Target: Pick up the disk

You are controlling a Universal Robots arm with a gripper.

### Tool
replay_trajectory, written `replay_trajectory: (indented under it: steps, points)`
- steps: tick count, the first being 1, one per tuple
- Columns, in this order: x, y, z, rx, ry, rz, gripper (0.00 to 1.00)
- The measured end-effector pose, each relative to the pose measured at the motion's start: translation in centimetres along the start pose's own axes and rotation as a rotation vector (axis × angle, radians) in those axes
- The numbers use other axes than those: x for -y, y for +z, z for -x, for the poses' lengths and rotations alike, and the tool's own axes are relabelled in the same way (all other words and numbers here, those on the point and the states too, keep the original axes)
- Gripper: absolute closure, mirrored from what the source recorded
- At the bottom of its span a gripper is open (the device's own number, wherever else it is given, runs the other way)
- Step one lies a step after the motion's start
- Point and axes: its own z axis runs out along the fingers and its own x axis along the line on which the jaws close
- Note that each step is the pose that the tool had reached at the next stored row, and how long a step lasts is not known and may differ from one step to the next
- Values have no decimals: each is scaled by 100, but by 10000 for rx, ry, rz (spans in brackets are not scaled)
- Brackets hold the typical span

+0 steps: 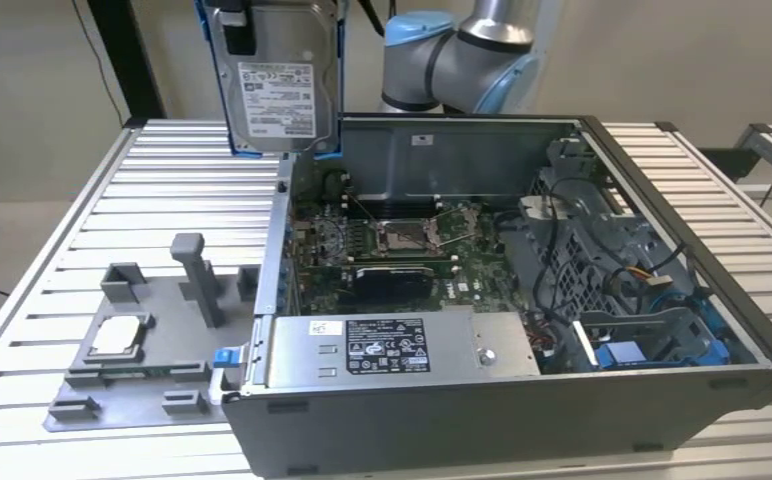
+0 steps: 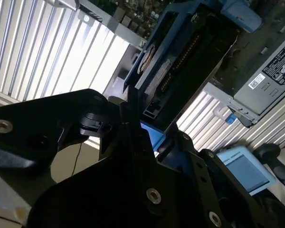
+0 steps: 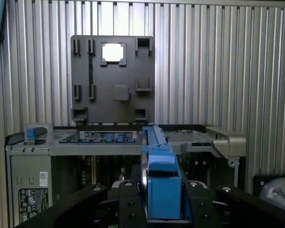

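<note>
The disk (image 1: 279, 85) hangs upright in the air above the back left corner of the open computer case (image 1: 760, 350), its white label facing the exterior view and its blue carrier frame along both sides. My gripper (image 1: 269, 18) is shut on its upper end, one black finger (image 1: 237, 30) lying over the silver face. In the first wrist view the disk (image 3: 160, 183) shows edge-on, blue frame foremost, clamped between the black fingers (image 3: 127, 205). The second wrist view shows the disk (image 2: 180, 71) reaching away from the dark gripper body, above the case.
The case lies open on a slatted metal table (image 1: 79, 215), with a grey power-supply box (image 1: 386, 345) at its front. A grey fixture tray (image 1: 213, 345) holding a small silver chip (image 1: 117, 335) sits at the exterior view's left. The arm's blue-grey joints (image 1: 460, 55) stand behind the case.
</note>
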Motion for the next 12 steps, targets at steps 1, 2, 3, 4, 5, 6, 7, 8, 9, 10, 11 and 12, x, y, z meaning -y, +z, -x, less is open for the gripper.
replay_trajectory:
  steps: [1,2,3,4,5,6,7,8,9,10,11,12]
  points:
    - [45,1,0,0,-1,2,100]
    - [88,1,1,0,0,3,100]
    - [135,2,1,0,0,5,100]
    - [180,2,1,1,1,6,100]
    - [225,3,1,0,-1,8,100]
    - [270,3,1,0,0,10,100]
    - [315,3,0,0,1,12,100]
    - [361,4,-2,0,1,14,100]
    - [409,4,-4,0,0,16,100]
    - [454,4,-7,0,1,18,100]
    - [500,4,-10,1,2,20,100]
    - [544,4,-15,0,1,22,100]
